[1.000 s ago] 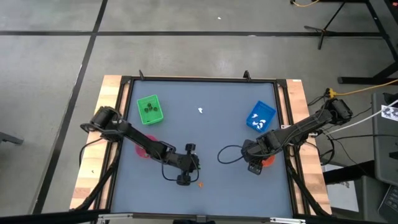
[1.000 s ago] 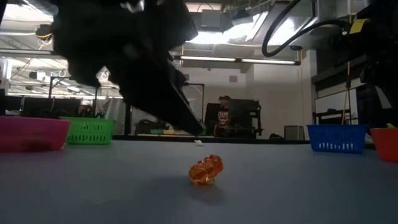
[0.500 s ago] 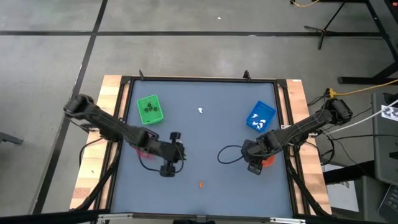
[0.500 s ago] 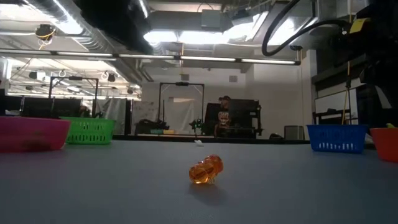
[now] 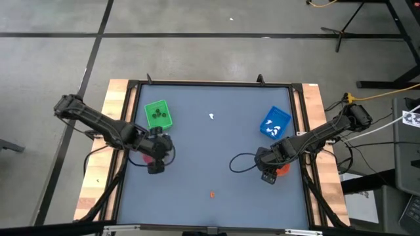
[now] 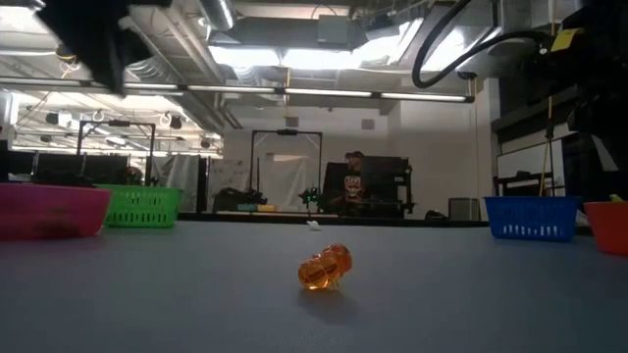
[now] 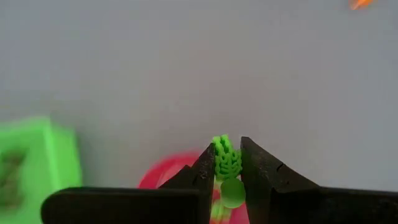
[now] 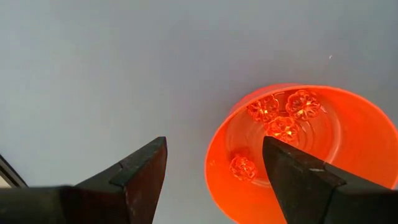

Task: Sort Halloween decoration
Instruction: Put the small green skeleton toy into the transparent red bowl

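Note:
My left gripper hangs over the pink bowl at the table's left and is shut on a tiny green skeleton figure. My right gripper stands open beside the orange bowl, which holds several orange figures. One orange figure lies on the table near the front edge. A white figure lies toward the far side. The green tray holds dark figures and the blue tray holds white ones. My left gripper pinches the green figure's ribbed body between its two fingertips, with the round head farther back between the fingers. The fingers slant downward. The figure is lifted clear, above the pink bowl.
The green tray and pink bowl stand at the left, and the blue tray and orange bowl at the right. The grey table middle lies bare between them. A person sits in the room behind.
My left gripper has risen and gone from beside the orange figure near the front edge toward the table's left, ending over the pink bowl. The orange figure has stayed where it was. My right arm has kept still.

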Motion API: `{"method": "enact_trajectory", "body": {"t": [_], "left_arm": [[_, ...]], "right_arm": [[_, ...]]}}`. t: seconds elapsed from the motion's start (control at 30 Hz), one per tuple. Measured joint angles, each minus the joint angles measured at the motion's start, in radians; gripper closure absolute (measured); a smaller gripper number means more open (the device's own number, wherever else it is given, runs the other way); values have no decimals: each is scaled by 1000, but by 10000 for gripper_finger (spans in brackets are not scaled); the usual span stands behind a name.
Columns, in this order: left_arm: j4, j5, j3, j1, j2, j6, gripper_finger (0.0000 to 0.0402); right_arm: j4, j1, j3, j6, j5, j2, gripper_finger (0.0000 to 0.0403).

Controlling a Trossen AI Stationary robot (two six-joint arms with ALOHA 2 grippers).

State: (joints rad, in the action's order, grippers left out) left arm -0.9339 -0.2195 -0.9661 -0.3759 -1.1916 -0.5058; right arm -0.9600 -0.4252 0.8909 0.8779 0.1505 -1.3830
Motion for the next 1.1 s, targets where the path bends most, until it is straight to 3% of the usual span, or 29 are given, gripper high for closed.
{"method": "enact_trajectory", "body": {"t": [0.23, 0.5, 0.7, 1.1], "left_arm": [[-181, 4, 59, 0, -1, -163, 361], [-157, 28, 209, 0, -1, -290, 361], [-133, 44, 244, 0, -1, -365, 354], [-94, 53, 245, 0, -1, -352, 275]], "right_arm": [[0, 0, 0, 0, 0, 0, 139], [1, 0, 0, 0, 0, 0, 139], [1, 0, 0, 0, 0, 0, 139], [1, 0, 0, 0, 0, 0, 139]]}}
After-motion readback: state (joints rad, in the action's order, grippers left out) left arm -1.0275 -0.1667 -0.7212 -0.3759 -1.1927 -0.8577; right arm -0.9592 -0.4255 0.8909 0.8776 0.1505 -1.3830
